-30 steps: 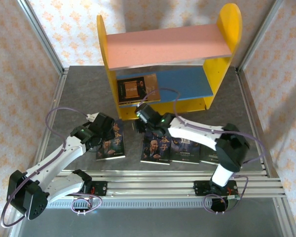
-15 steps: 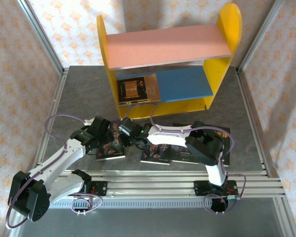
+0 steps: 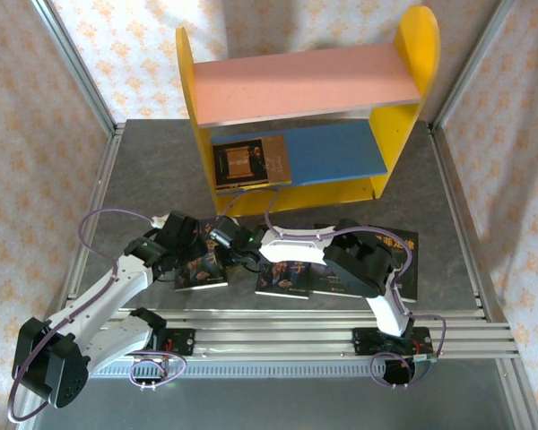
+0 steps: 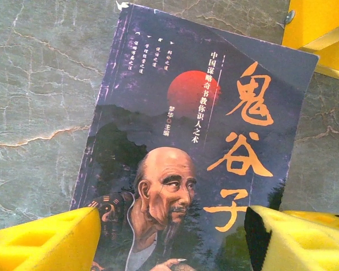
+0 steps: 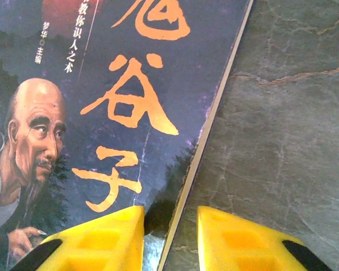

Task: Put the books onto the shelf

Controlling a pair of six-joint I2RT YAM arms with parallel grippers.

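Note:
The shelf (image 3: 414, 54) stands at the back, with a tan-brown book (image 3: 251, 161) lying on its blue lower board (image 3: 341, 152). Several dark books lie in a row on the table. The leftmost book (image 3: 200, 267) shows a bald old man and orange characters (image 4: 203, 113) (image 5: 130, 84). My left gripper (image 3: 181, 240) (image 4: 172, 243) hovers wide open over its near end, one finger at each side. My right gripper (image 3: 230, 240) (image 5: 170, 237) is open with a narrow gap, straddling that book's right edge: one finger over the cover, the other over the table.
Three more dark books (image 3: 282, 278) (image 3: 336, 279) (image 3: 402, 260) lie to the right, partly under the right arm. The shelf's yellow base (image 4: 322, 28) is close beyond the leftmost book. A metal rail (image 3: 296, 327) runs along the near edge, and frame posts stand at both sides.
The right arm has swung left from in front of the shelf to the leftmost book's right edge, and its jaws have narrowed. The left gripper has barely moved and stays wide open.

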